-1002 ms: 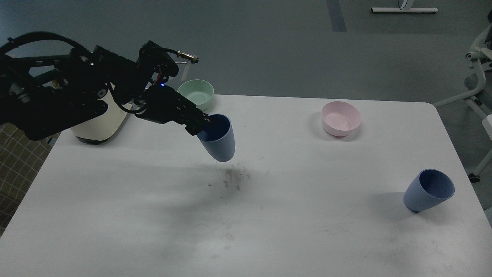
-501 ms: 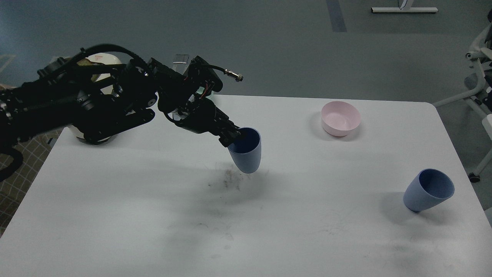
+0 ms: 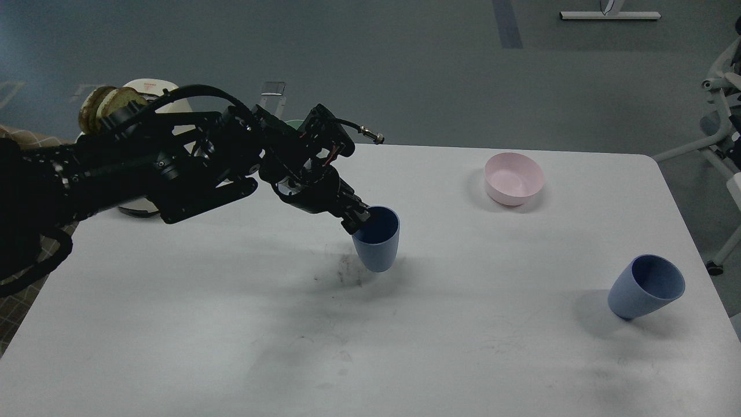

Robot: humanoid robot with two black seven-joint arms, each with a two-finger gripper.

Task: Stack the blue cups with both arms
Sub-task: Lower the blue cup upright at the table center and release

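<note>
My left gripper (image 3: 359,220) is shut on the near-left rim of a blue cup (image 3: 379,246), one finger inside it. The cup is upright at the table's middle, its base at or just above the tabletop; I cannot tell if it touches. A second blue cup (image 3: 644,288) stands alone near the table's right edge, mouth up. My left arm reaches in from the left across the table's back left. My right arm and gripper are out of view.
A pink bowl (image 3: 514,179) sits at the back right of the white table (image 3: 231,324). A mint-green bowl (image 3: 292,124) is almost hidden behind my left arm. A cream appliance (image 3: 145,98) stands at the back left corner. A dark smudge (image 3: 347,273) marks the tabletop.
My left gripper has carried the blue cup to the right and downward, from above the back-left area to the table's middle. The cup went from tilted to nearly upright. The right cup has not moved.
</note>
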